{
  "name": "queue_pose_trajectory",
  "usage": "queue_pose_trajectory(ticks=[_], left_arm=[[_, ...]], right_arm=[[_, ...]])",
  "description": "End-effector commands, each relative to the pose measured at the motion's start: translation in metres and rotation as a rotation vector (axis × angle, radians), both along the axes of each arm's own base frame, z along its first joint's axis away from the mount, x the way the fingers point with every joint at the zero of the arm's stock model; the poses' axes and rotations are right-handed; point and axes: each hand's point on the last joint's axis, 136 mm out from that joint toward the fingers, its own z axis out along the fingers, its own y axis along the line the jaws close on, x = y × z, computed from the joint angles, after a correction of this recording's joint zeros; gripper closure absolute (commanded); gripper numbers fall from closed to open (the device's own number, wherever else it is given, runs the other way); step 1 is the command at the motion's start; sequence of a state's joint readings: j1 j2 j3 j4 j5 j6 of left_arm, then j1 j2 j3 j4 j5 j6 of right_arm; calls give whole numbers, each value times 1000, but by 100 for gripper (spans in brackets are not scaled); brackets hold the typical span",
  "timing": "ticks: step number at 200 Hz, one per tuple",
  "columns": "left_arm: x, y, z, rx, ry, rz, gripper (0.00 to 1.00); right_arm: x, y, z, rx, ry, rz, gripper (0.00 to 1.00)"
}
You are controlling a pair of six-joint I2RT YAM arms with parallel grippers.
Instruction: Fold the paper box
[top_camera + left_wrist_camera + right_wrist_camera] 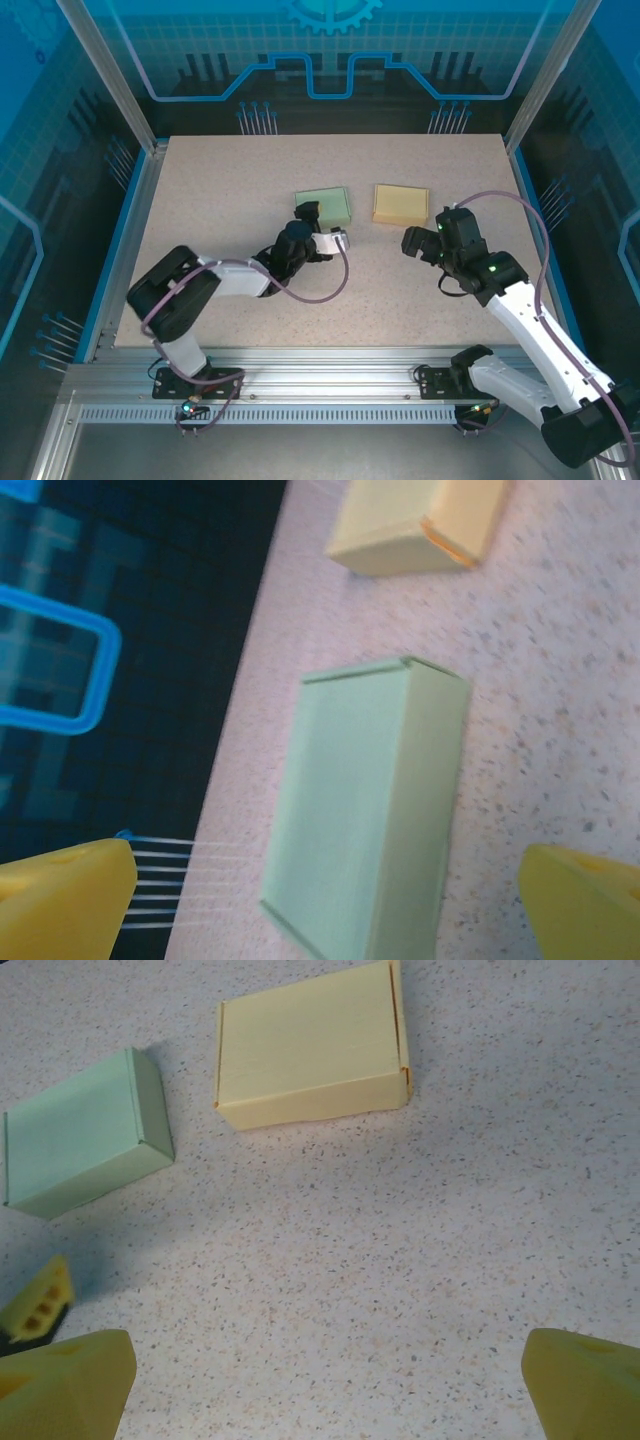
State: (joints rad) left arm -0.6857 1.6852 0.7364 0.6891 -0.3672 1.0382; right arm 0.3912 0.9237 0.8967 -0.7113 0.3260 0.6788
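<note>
Two closed paper boxes lie side by side on the speckled table. The green box (323, 206) (370, 820) (85, 1135) is on the left and the yellow box (400, 204) (415, 525) (310, 1045) on the right. My left gripper (320, 226) (330, 885) is open at the green box's near edge. Its yellow fingertips (70, 895) stand wide on either side and touch nothing. My right gripper (430, 230) (330, 1370) is open over bare table, just short of the yellow box, and holds nothing.
The table (250, 180) is walled by blue transparent panels and metal posts at the back and sides. In the right wrist view one finger of the left gripper (35, 1305) shows at the lower left. A dark printed panel runs past the table's back edge (150, 680).
</note>
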Motion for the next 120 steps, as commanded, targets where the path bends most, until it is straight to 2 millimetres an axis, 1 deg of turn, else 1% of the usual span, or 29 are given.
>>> queue_pose_trajectory(ticks=[1,11,26,28,30,32,51,65,74,91,111,120], left_arm=[[-1,41,71,-301,-74,242,1],[-8,58,88,-391,-72,310,1],[-15,91,102,-504,-33,437,1],[-17,97,100,-512,-22,459,1],[-17,102,102,-527,-17,477,1],[-19,107,100,-534,-7,498,1],[-32,154,102,-638,16,667,1],[-46,183,99,-727,20,757,1],[-55,196,94,-774,22,792,1],[-71,215,88,-847,11,831,1],[-85,227,79,-886,6,858,1],[-89,231,75,-897,5,870,1]], right_arm=[[-3,-18,8,-63,-31,-41,0],[-3,-19,10,-67,-55,-39,0],[-2,-25,20,-67,-98,-58,0],[-2,-25,21,-67,-104,-62,0],[-4,-27,15,-74,-94,-64,0],[-4,-28,13,-77,-93,-66,0],[-3,-36,18,-94,-145,-85,0],[0,-38,20,-115,-193,-77,0],[3,-41,21,-127,-222,-77,0],[9,-42,19,-155,-260,-58,0],[19,-38,13,-201,-299,8,0],[24,-35,7,-228,-301,46,0]])
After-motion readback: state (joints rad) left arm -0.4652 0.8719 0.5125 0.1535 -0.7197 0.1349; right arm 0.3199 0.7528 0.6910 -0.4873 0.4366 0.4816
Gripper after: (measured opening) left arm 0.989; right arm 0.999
